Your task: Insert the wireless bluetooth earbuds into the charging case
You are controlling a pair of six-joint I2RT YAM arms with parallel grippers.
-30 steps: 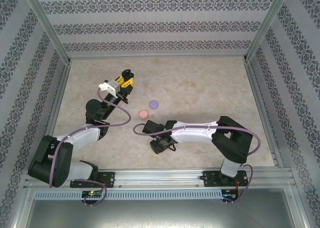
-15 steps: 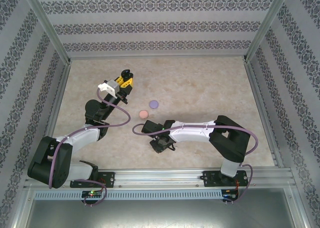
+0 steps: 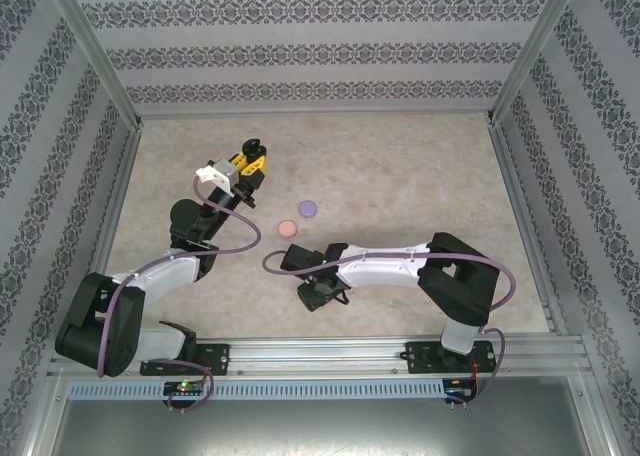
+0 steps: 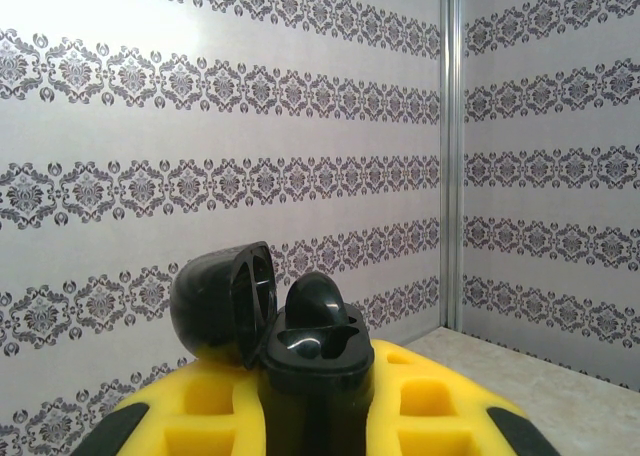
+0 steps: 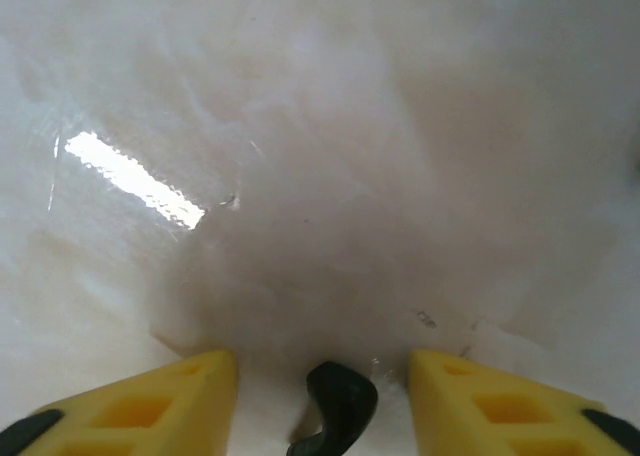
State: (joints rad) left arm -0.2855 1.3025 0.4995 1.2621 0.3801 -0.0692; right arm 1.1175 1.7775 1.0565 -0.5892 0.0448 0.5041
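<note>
My left gripper [image 3: 250,162] is raised over the table's back left, shut on the black charging case [image 4: 315,361]. The case stands upright between the yellow fingers [image 4: 440,401] with its lid [image 4: 222,301] swung open to the left. One black earbud [image 4: 318,298] sits in the case, its rounded head sticking up. My right gripper [image 3: 322,294] is down at the table near the front middle. In the right wrist view its jaws [image 5: 320,368] stand open on either side of a second black earbud [image 5: 342,408], which lies on the table touching neither finger.
A pale pink round case [image 3: 288,228] and a purple round case [image 3: 308,208] lie on the marbled table [image 3: 420,176] between the two grippers. Patterned walls and metal posts enclose the table on three sides.
The right gripper has stayed in place, and its jaws have spread wider. The left arm and the case have not moved.
</note>
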